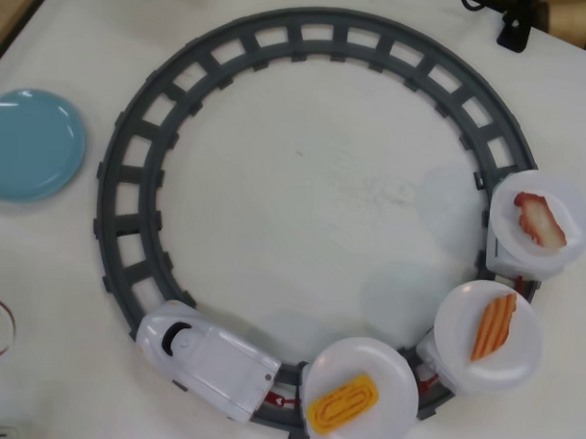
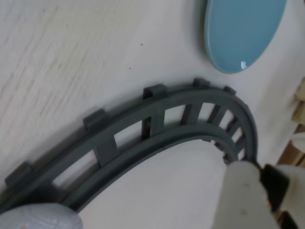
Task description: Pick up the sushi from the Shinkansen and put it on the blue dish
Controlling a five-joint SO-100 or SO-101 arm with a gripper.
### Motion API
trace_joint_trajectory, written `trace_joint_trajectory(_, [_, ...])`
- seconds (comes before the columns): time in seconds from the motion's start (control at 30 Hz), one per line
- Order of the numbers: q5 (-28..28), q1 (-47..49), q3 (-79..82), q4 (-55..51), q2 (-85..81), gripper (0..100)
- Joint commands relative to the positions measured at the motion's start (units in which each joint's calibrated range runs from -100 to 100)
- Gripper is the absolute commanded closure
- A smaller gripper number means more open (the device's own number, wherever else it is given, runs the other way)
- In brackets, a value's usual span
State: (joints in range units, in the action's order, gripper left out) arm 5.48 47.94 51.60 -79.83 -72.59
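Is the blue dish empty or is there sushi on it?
Empty: the blue dish shows only bare glaze; the egg sushi sits on its white train plate.

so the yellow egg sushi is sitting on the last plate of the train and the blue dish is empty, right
Not the last plate. In the overhead view the egg sushi sits on the first plate directly behind the Shinkansen. The blue dish is empty, as you said.

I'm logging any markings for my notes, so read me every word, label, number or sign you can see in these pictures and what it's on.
None: no readable word, number or label appears in either view.
The toy train, the white plates, the blue dish and the grey track look plain.
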Motion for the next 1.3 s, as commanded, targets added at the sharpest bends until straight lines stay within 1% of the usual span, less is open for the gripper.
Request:
trace_joint_trajectory(0.0, [-0.25, -1.37, -10.84, 0.04, 9.83, 97])
trace_joint_trajectory(0.17, [0.27, -8.41, -22.02, -0.21, 19.79, 97])
trace_joint_trajectory(0.33, [5.29, -12.81, -27.89, -2.84, 28.08, 97])
trace_joint_trajectory(0.5, [8.53, -17.65, -34.83, -6.24, 33.72, 97])
trace_joint_trajectory(0.7, [14.44, -21.88, -43.03, -13.29, 37.62, 96])
trace_joint_trajectory(0.83, [17.84, -23.55, -45.92, -19.32, 39.86, 96])
trace_joint_trajectory(1.13, [22.65, -34.56, -46.1, -19.4, 43.93, 96])
trace_joint_trajectory(1.27, [24.43, -37.9, -46.1, -19.4, 45.58, 88])
